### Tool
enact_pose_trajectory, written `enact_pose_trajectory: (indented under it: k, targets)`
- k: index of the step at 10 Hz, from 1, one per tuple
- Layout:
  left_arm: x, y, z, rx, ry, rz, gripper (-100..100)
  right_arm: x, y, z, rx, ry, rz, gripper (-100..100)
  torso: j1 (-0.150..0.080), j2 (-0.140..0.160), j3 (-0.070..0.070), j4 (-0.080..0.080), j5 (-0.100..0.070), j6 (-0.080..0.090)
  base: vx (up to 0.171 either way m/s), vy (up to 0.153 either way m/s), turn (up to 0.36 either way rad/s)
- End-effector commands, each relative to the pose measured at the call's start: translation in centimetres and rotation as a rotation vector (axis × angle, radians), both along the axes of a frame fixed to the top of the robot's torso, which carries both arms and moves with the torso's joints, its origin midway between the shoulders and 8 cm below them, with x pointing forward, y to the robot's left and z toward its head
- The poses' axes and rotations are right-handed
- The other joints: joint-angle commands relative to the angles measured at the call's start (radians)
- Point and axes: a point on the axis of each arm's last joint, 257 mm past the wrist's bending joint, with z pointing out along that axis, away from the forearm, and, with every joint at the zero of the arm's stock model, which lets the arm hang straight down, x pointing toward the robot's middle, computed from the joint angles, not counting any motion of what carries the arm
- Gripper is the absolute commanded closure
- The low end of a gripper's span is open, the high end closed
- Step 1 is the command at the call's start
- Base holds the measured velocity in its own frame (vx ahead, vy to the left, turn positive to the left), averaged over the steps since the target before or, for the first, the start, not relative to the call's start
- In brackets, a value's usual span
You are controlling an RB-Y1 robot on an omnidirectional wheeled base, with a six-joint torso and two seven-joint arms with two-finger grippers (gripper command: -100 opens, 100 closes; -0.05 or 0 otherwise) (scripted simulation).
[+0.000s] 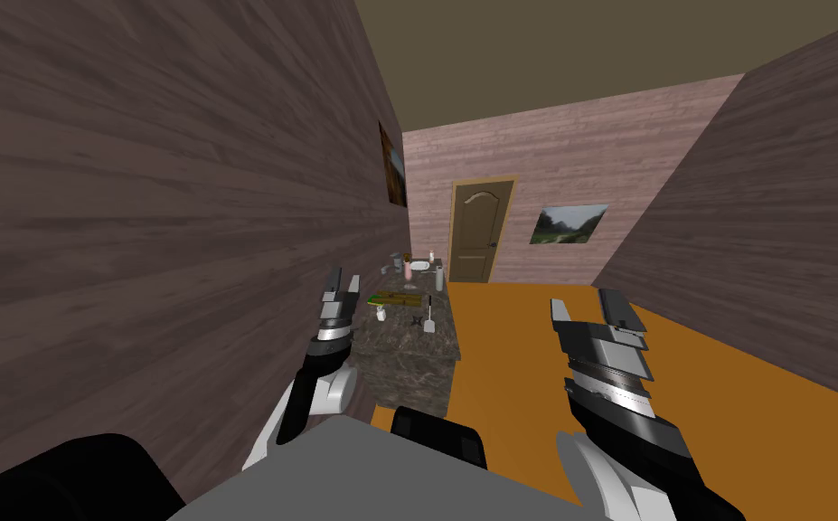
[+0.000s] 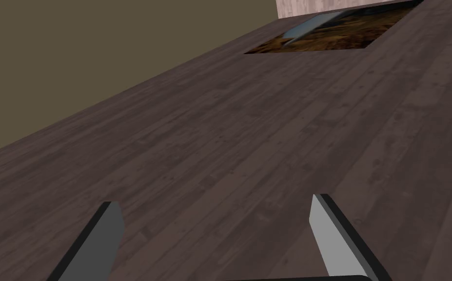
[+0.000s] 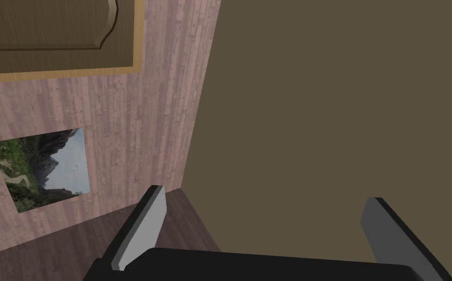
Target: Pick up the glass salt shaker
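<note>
Since my left gripper and right gripper both stand wide, well short of the worktop, a hasty approach could topple the small salt shaker.

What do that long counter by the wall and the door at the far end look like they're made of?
The counter looks like dark stone, perhaps marble or granite, judging by its mottled grey-brown veining. The door looks like matt brown wood, with an arched raised panel and a paler frame. Whether it is solid wood or veneer can't be told.

Dark marbled stone counter has a green flat board, small white shaker, and round white plate on it.
</note>
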Motion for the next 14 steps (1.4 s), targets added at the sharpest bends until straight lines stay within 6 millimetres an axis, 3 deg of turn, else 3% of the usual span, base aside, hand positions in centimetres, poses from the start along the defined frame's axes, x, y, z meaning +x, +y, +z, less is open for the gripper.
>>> enact_pose_trajectory:
  k: [1, 6, 14]
  targets:
    - [0.3, -0.4, -0.4, 0.039, 0.015, -0.007, -100, 0.0, 0.0, 0.0, 0.000, 0.000, 0.000, 0, 0.000, 0.000, 0.000, 0.000, 0.000, 0.000, 0.000, 0.000, 0.000]
    - [2.1, -0.5, -3.6, 0.199, 0.097, 0.021, -100, 0.0, 0.0, 0.0, 0.000, 0.000, 0.000, 0, -0.001, -0.001, 0.000, 0.000, 0.000, 0.000, 0.006, -0.019, 0.020]
    - [4.6, 2.4, -11.3, 0.408, 0.254, 0.159, -100, 0.0, 0.0, 0.0, 0.000, 0.000, 0.000, 0, -0.003, -0.001, 0.000, 0.000, -0.001, 0.000, 0.009, -0.043, 0.040]
